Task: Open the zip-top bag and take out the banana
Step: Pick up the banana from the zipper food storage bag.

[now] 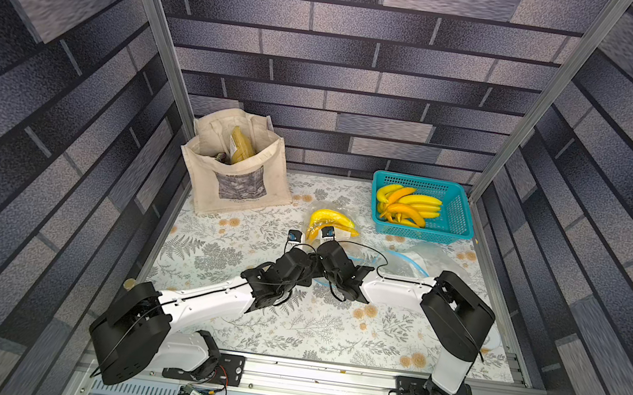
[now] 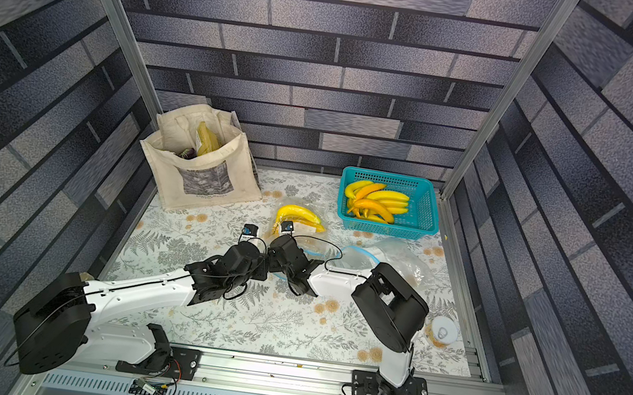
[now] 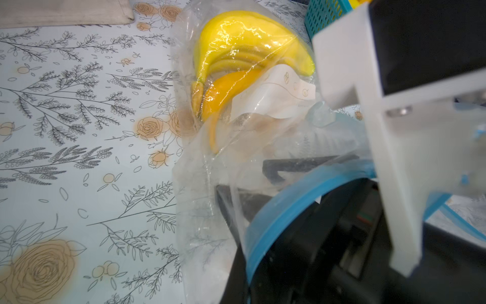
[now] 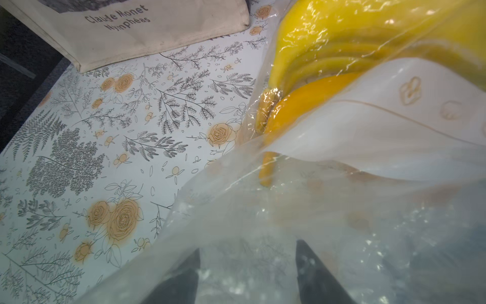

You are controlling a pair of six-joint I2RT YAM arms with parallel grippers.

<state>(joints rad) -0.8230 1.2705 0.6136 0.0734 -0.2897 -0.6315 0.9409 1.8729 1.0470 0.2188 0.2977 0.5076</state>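
The zip-top bag point(image 1: 345, 233) lies about mid-table, somewhat toward the far edge, on the flowered cover of the table point(image 1: 289, 328). It sits between a cloth tote bag point(image 1: 234, 179) at the far-left corner and a teal basket point(image 1: 456, 212) at the far-right corner. The banana point(image 1: 328, 219), a yellow bunch with one orange-toned piece, is inside the bag under crinkled clear film, beside a white label.

In the left wrist view the blue zip strip point(image 3: 289, 200) bows in an arc around a dark gripper body, so the bag's mouth stands open. The right gripper point(image 4: 247, 250) is at that mouth. Its two dark fingers point(image 4: 184, 279) stand apart, seen through the film, with nothing clasped between them and the banana just ahead of them, not touched.

The left gripper point(image 1: 295, 244) sits just beside the bag on the side facing the table's left edge, and it is clenched. Its fingertips do not show in any view, so I cannot tell whether it pinches the bag's film. In both top views the two arms meet nose to nose near the bag.

The basket holds more bananas point(image 1: 405, 206). A second clear bag point(image 1: 419, 257) with a blue strip lies near the right edge, partly behind the right arm.
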